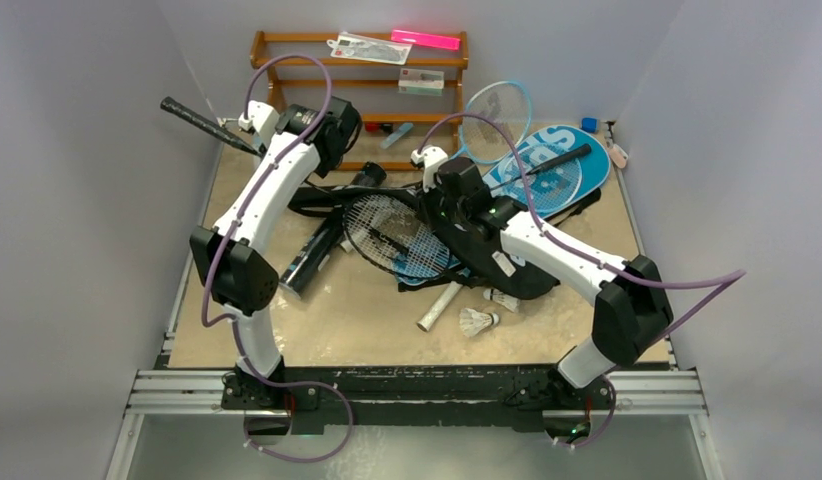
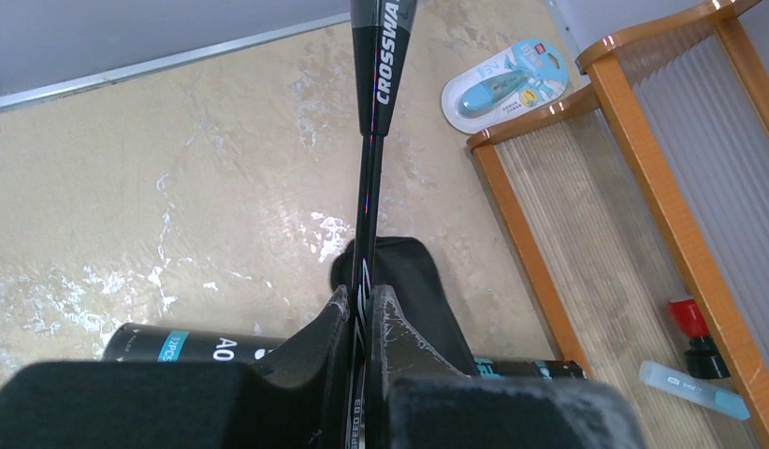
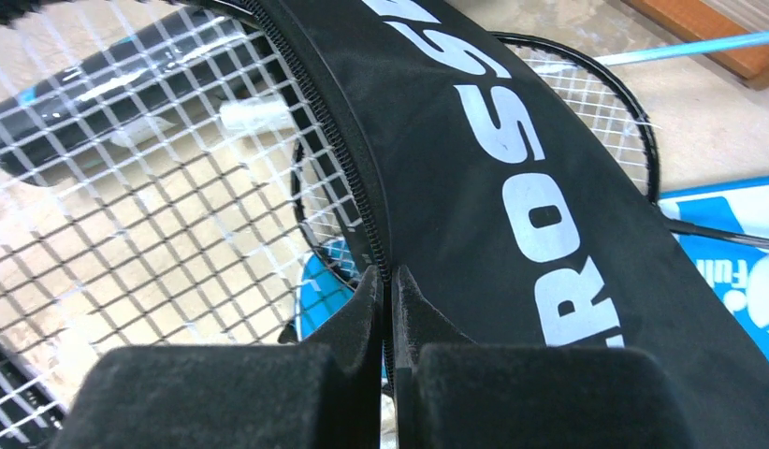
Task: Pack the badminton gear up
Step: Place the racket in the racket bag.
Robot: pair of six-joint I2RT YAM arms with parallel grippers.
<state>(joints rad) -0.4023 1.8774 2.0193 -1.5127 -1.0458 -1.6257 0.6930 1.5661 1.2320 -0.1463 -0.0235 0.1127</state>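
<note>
My left gripper (image 2: 362,301) (image 1: 325,152) is shut on the thin shaft of the black racket (image 2: 384,75), held above the table at the back left. The racket's wrapped handle (image 1: 190,113) points to the far left and its strung head (image 1: 392,235) lies mid-table. My right gripper (image 3: 388,281) (image 1: 457,195) is shut on the zipper edge of the black "CROSSWAY" cover (image 3: 512,187) (image 1: 492,255), right beside the strings (image 3: 128,187). The long black tube (image 1: 322,250) (image 2: 175,346) lies under the left arm. The blue cover (image 1: 552,165) and light-blue racket (image 1: 497,110) lie behind. Two shuttlecocks (image 1: 477,321) rest near the front.
The brown wooden rack (image 1: 362,75) (image 2: 596,215) stands against the back wall with a pink bar (image 1: 425,39) and clear packets on top. A blue item in a blister pack (image 2: 507,79) lies by the rack's foot. A white racket handle (image 1: 437,306) sticks out below the black cover.
</note>
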